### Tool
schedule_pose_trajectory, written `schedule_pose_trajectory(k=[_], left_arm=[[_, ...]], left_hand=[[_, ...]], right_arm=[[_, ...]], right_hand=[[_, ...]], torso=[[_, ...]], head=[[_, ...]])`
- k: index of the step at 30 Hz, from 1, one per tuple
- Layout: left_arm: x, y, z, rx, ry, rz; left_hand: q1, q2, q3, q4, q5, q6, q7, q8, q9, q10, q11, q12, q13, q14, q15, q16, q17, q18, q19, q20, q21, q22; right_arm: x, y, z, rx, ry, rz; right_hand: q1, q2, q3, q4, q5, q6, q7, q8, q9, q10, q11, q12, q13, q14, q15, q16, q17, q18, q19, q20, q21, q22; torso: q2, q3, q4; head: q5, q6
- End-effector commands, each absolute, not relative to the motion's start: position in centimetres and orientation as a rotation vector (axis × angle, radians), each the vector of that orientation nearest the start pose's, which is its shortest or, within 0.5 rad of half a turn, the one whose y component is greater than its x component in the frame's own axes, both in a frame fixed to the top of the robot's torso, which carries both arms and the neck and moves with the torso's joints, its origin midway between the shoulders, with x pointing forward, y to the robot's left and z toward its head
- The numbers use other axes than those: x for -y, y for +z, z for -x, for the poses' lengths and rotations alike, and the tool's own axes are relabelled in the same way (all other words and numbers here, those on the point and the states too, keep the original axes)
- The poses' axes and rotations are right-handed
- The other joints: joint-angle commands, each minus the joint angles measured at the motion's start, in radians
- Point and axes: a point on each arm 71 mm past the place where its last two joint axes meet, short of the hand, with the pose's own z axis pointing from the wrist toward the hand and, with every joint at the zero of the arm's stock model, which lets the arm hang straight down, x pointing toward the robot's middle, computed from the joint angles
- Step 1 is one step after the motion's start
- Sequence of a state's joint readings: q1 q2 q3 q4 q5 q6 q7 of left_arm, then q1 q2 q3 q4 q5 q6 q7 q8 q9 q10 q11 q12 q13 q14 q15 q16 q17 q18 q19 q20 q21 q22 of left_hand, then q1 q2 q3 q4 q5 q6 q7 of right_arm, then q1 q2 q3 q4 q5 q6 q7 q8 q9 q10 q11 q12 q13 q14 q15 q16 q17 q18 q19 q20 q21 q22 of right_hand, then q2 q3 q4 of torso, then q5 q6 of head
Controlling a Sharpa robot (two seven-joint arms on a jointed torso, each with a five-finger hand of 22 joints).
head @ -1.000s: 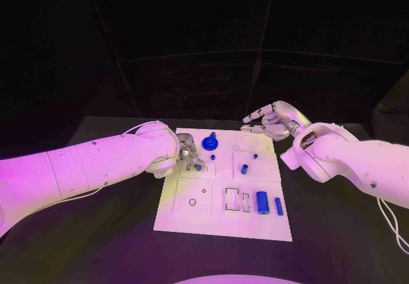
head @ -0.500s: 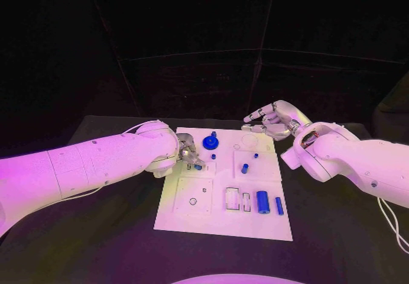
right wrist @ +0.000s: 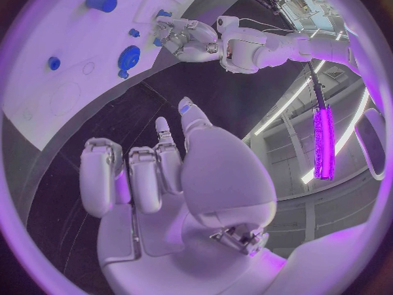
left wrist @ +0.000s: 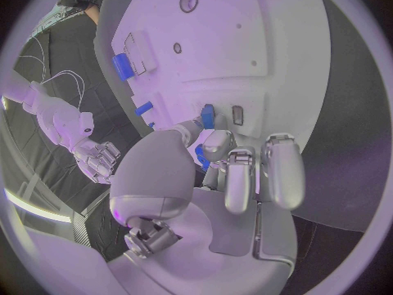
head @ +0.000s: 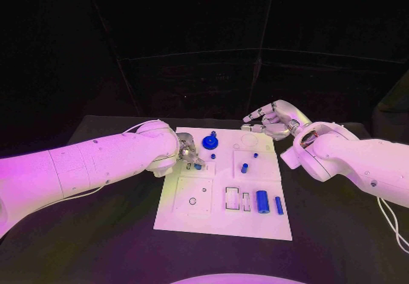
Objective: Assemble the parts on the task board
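Task board: the white task board [head: 223, 219] lies lengthwise away from the robot in the middle of the black table [head: 102, 236], its far end between the two hands.
Left hand: the left hand [head: 187, 154] hangs low over the board's far-left corner, fingers curled down around a small blue part [left wrist: 199, 155]; the left wrist view shows the piece between thumb and fingers, so it appears to be pinched.
Key relation: the held blue part [left wrist: 207, 115] stands in the board at the left fingertips, beside a small slot [left wrist: 238, 115], so the next move looks like letting go, not a reach.
Other parts: a blue knob [head: 210, 142] sits just beside the left hand toward the board's centre; a blue cylinder [head: 263, 202] and a thin blue bar [head: 279, 205] lie near the board's right edge, long axes along the board's length, closer to the right arm.
Right hand: the right hand [head: 266, 125] hovers off the board's far-right corner, fingers apart and holding nothing, well clear of the parts.
Stage: judged early, most pieces still loose.
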State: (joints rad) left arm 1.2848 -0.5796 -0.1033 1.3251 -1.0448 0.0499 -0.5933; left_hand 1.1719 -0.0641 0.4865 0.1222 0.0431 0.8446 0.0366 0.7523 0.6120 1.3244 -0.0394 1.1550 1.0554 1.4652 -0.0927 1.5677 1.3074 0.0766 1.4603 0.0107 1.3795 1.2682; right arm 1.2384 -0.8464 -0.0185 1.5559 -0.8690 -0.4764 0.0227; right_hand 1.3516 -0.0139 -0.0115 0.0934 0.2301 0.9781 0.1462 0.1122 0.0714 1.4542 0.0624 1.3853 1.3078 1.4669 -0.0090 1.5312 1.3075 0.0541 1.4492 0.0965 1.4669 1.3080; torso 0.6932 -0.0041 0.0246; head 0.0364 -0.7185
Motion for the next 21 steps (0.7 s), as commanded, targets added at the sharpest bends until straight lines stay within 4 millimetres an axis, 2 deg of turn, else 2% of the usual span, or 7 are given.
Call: schedule_pose_trajectory(k=[1, 8, 21], left_arm=[[-14.54, -21.59, -51.71, -2.275, -0.347, 0.193], [-14.33, -21.64, -51.88, -2.279, -0.349, 0.19], [-14.22, -21.65, -52.02, -2.273, -0.353, 0.192]], left_hand=[[-0.029, -0.01, 0.047, -0.045, 0.005, 0.018, -0.006, 0.007, 0.002, 0.008, 0.0, 0.005, 0.002, 0.106, -0.005, 0.003, 0.263, -0.016, 0.009, 0.001, 0.005, 0.003], [-0.082, -0.029, -0.003, -0.021, 0.005, 0.037, -0.012, 0.018, 0.01, 0.013, -0.004, 0.013, 0.009, 0.106, -0.008, 0.003, 0.263, -0.017, 0.01, -0.001, 0.007, 0.009], [-0.117, -0.037, -0.064, -0.005, 0.005, 0.052, -0.017, 0.031, 0.021, 0.015, -0.009, 0.014, 0.006, 0.106, -0.012, 0.003, 0.263, -0.018, 0.013, -0.005, 0.012, 0.017]], right_arm=[[19.94, -14.91, -49.25, -1.56, 1.003, -0.391], [19.95, -14.9, -49.24, -1.559, 1.003, -0.392], [19.93, -14.91, -49.23, -1.563, 1.003, -0.391]], right_hand=[[-0.004, 0.009, -0.006, 0.002, 0.005, 0.004, 0.001, 0.006, -0.001, -0.001, -0.002, -0.002, 0.105, 0.081, -0.004, -0.007, 0.161, -0.002, -0.002, -0.003, -0.005, 0.017], [-0.005, 0.009, -0.007, 0.002, 0.005, 0.004, 0.001, 0.006, -0.001, -0.002, -0.002, -0.004, 0.103, 0.081, -0.005, -0.007, 0.16, -0.002, -0.003, -0.003, -0.006, 0.015], [-0.005, 0.01, -0.007, 0.003, 0.006, 0.004, 0.001, 0.006, -0.001, -0.003, -0.002, -0.005, 0.102, 0.081, -0.005, -0.008, 0.158, -0.001, -0.004, -0.003, -0.007, 0.012]], torso=[[0.0, 0.0, 0.0004], [0.0, 0.0002, -0.0003], [0.001, 0.0003, 0.0009]], head=[[0.001, -0.001], [0.001, -0.001], [-0.002, -0.004]])
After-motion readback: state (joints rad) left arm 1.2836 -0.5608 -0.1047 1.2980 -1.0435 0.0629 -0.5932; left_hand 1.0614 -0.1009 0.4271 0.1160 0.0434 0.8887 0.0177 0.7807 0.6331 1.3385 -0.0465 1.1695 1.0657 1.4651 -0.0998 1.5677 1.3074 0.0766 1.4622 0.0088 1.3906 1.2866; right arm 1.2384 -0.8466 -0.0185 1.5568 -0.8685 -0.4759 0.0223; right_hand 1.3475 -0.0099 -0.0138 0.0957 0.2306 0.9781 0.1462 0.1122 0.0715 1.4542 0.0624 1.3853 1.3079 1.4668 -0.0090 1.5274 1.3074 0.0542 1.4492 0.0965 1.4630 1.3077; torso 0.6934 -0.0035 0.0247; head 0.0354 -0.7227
